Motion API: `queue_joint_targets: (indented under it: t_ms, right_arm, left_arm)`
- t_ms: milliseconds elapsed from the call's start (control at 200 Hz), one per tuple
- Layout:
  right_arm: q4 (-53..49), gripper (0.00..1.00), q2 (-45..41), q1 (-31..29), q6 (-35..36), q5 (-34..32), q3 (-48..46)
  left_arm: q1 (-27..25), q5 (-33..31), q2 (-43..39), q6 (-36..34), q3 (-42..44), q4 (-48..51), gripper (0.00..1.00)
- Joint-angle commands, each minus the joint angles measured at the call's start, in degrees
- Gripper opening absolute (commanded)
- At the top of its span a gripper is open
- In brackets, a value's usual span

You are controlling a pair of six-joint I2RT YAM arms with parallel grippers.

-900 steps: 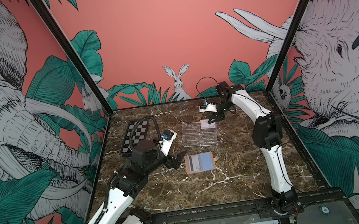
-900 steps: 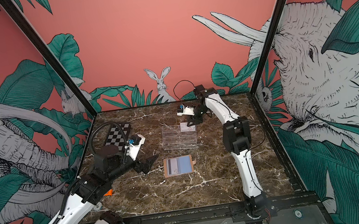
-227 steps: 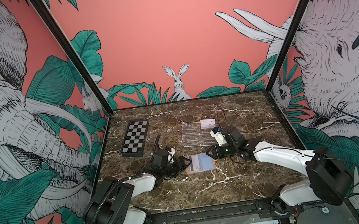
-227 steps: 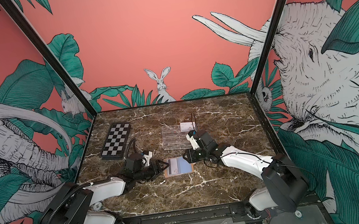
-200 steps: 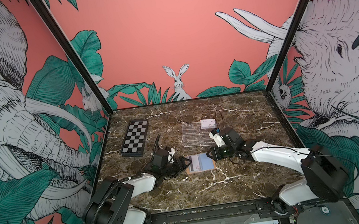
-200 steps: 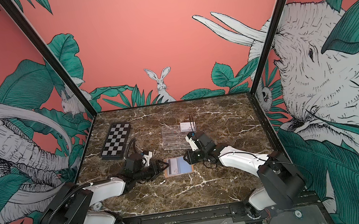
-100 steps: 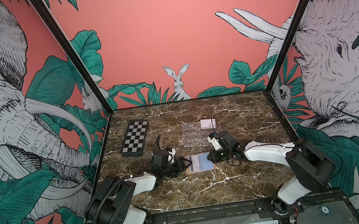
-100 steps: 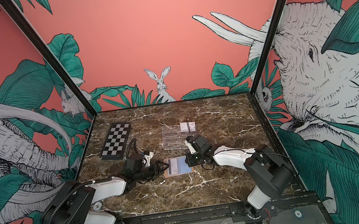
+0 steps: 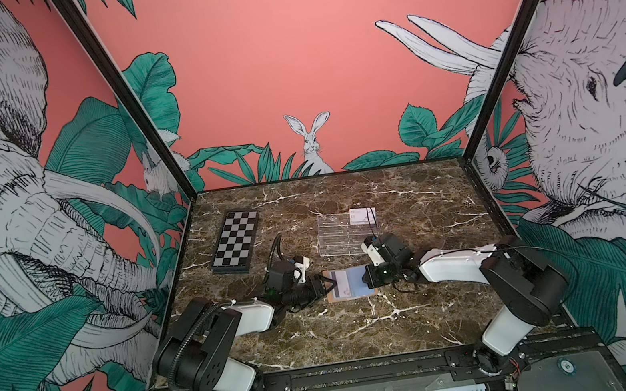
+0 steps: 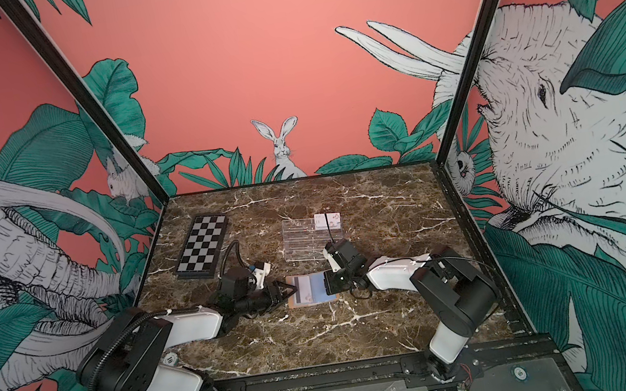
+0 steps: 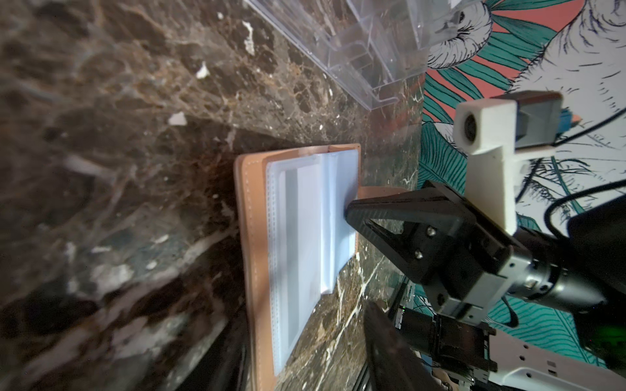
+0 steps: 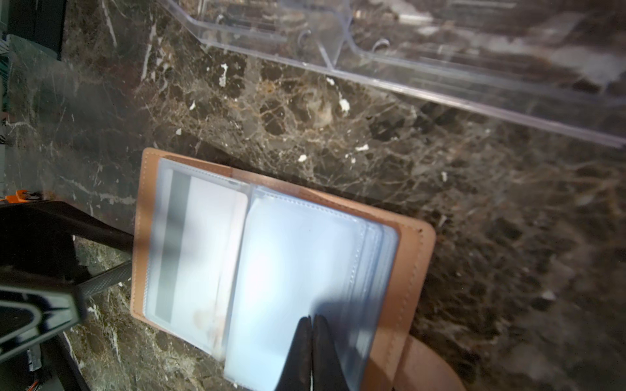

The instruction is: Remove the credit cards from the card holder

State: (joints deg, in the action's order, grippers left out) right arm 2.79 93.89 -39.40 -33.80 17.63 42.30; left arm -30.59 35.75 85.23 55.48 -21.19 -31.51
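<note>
The tan card holder (image 9: pixel 334 297) lies open at the table's middle, clear sleeves up. One sleeve holds a pale credit card (image 12: pixel 206 243) with a dark stripe, and a pale blue card (image 12: pixel 298 254) shows in the stacked sleeves. A whitish card (image 9: pixel 362 214) stands in the clear rack behind. My left gripper (image 9: pixel 329 283) is at the holder's left edge, jaws apart with that edge between them (image 11: pixel 305 318). My right gripper (image 12: pixel 311 320) is shut, its tips resting on the blue sleeves at the right edge. Whether it pinches a sleeve is unclear.
A clear acrylic tiered rack (image 9: pixel 338 237) stands just behind the holder. A black-and-white chequered board (image 9: pixel 236 243) lies at the back left. Both arms lie low over the marble table (image 9: pixel 344 334), reaching in from each side. Walls close off three sides.
My right gripper has come from the rack down to the holder's right edge and has shut. My left gripper's jaws have narrowed at the left edge. The holder has stayed put.
</note>
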Motion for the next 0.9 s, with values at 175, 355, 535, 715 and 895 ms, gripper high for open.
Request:
queue_joint_targets:
  t_ms: [175,355,535,715,895]
  right_arm:
    - [-1.01,0.06,1.28,-0.4,-0.18,-0.75,-1.4]
    - [-1.21,0.06,1.39,-0.42,0.03,-0.71,-1.16]
    - [-1.2,0.06,1.52,-0.42,0.02,-0.31,-1.18]
    - [-1.57,0.05,1.47,-0.4,0.31,-0.38,-1.08]
    - [-1.36,0.06,0.83,-0.41,0.39,0.35,-0.87]
  left_arm:
    - [0.12,3.08,0.06,-0.36,-0.52,-5.22,0.43]
    - [0.09,3.25,1.24,-0.68,-0.52,-5.57,0.29]
    - [0.16,3.02,1.44,-1.83,-0.73,-4.06,0.16]
    - [0.15,2.16,0.06,-2.57,-0.58,-2.6,0.09]
    - [0.09,2.41,0.1,-2.71,-0.65,-2.65,0.0]
